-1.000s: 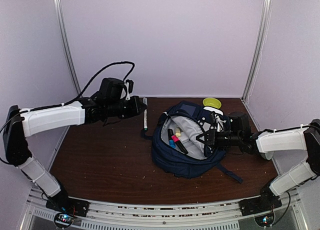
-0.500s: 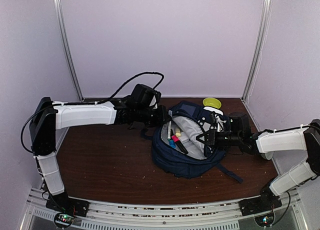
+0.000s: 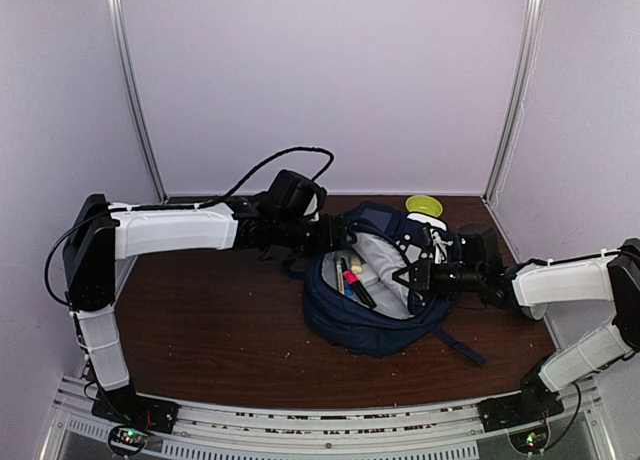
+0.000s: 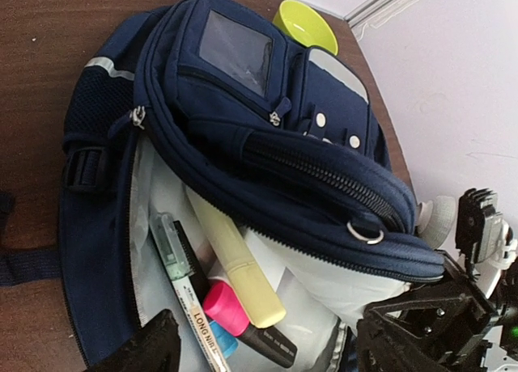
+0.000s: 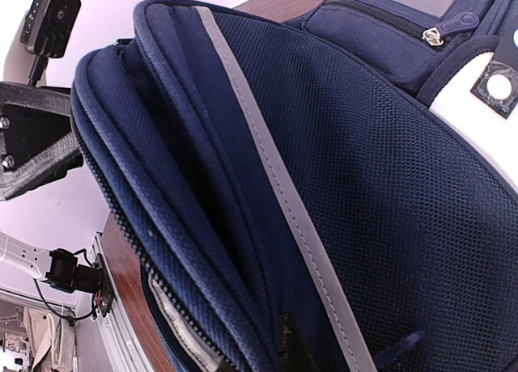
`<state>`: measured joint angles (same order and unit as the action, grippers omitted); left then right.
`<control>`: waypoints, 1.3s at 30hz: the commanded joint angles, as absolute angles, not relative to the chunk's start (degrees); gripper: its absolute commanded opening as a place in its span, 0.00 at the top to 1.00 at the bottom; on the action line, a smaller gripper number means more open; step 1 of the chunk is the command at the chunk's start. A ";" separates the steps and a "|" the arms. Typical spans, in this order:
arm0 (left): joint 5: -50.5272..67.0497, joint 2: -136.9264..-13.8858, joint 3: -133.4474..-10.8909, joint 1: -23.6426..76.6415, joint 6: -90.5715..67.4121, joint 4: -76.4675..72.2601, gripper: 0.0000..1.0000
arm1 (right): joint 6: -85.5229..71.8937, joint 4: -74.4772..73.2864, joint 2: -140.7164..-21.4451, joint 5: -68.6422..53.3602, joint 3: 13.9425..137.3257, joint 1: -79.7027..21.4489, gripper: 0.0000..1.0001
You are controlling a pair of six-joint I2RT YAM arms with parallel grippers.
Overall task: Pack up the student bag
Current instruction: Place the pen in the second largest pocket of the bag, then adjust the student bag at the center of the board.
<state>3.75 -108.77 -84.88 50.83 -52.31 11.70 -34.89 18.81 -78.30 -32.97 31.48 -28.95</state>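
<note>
Student bag lies right of centre on the brown table, main compartment unzipped & grey lining showing. What's new: a sec ago the left arm is out over the table's left side w/ a white pen pinched in its fingers. Now the left gripper hangs over the bag's mouth, jaws spread apart, nothing between them. The pen, green-capped w/ "LONG" printed on the barrel, lies inside the compartment, just beside a yellow highlighter and a pink-capped marker. We read that as a drop done, i.e. one more item packed. Right gripper sits where it was, clenched on the bag's right rim, propping the opening wide. A yellow-green dish rests on the table behind the bag, not packed. It's prob. next, tho we can't tell if it belongs in. Left arm should lift clear of the rim first.
</note>
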 commanded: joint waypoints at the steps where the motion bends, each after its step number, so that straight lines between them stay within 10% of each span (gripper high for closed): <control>1: -0.37 -106.96 -86.57 51.15 -48.17 14.87 0.25 | -36.07 17.67 -77.45 -30.86 30.27 -27.95 1.00; 18: -4.04 -110.24 -84.10 51.15 -35.94 29.05 0.56 | -36.00 17.28 -77.70 -30.85 30.50 -27.95 1.00; 28: 1.08 -109.86 -81.63 51.15 -35.34 23.57 0.56 | -36.01 17.00 -77.83 -30.68 30.72 -27.95 1.00; 32: 2.93 -110.98 -81.36 51.15 -36.42 22.89 1.00 | -36.10 16.69 -77.52 -29.99 30.77 -28.10 1.00; 39: 4.55 -107.08 -72.93 51.35 -39.06 18.81 1.00 | -34.54 2.53 -74.12 -18.18 35.83 -35.12 1.00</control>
